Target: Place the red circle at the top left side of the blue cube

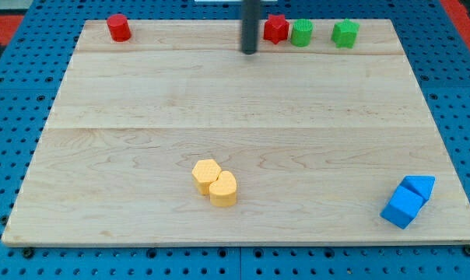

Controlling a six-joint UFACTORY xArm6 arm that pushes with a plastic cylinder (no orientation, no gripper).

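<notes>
The red circle (118,27), a short red cylinder, stands at the board's top left corner. The blue cube (401,207) sits at the bottom right corner, touching a second blue block (419,187) just above and right of it. My tip (250,50) is moving quickly just over the board near the top edge, at the middle, far to the right of the red circle and far above and left of the blue cube. It touches no block.
A red star-like block (276,28) sits just right of my tip, with a green cylinder (301,33) beside it and a green block (345,33) further right. Two yellow blocks (215,182) touch each other at bottom centre. The wooden board (235,117) lies on blue pegboard.
</notes>
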